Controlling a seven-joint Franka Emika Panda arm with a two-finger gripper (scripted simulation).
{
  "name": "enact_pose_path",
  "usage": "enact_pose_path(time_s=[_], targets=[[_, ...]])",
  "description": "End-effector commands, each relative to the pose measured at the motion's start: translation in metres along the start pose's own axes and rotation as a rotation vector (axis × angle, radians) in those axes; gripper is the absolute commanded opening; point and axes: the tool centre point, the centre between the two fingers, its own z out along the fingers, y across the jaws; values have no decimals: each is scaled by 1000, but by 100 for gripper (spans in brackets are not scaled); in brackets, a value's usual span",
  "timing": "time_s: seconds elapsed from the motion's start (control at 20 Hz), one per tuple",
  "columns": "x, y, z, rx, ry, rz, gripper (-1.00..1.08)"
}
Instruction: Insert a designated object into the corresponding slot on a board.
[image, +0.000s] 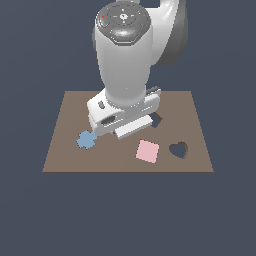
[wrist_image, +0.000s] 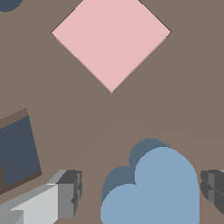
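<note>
Grasp step: jaws apart, straddling the small flat light-blue heart-shaped piece (wrist_image: 151, 188) on the flat brown board (wrist_image: 131, 113), not visibly touching. Next: close, lift, carry to the dark heart-shaped slot (image: 178, 149).

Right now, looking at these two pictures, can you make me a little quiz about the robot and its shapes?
1. True or false: the light-blue heart already sits in the heart-shaped hole.
2. Which piece lies nearest the heart-shaped hole in the exterior view? A) the pink square B) the blue cross-shaped piece
3. Fill in: in the wrist view, the heart lies between the two ____ of the gripper.

Key: 1 false, the hole is empty and dark, and the heart lies on the brown board under the arm. 2 A. 3 fingers; the jaws stand apart on either side of it, not pressing it.
</note>
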Motion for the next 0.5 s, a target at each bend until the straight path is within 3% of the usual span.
enact_pose_path(time_s=[0.0,0.05,0.45], targets=[[0,0,3,-1,1,-1,100],[0,0,3,-1,1,-1,-100],[0,0,3,-1,1,-1,-100]])
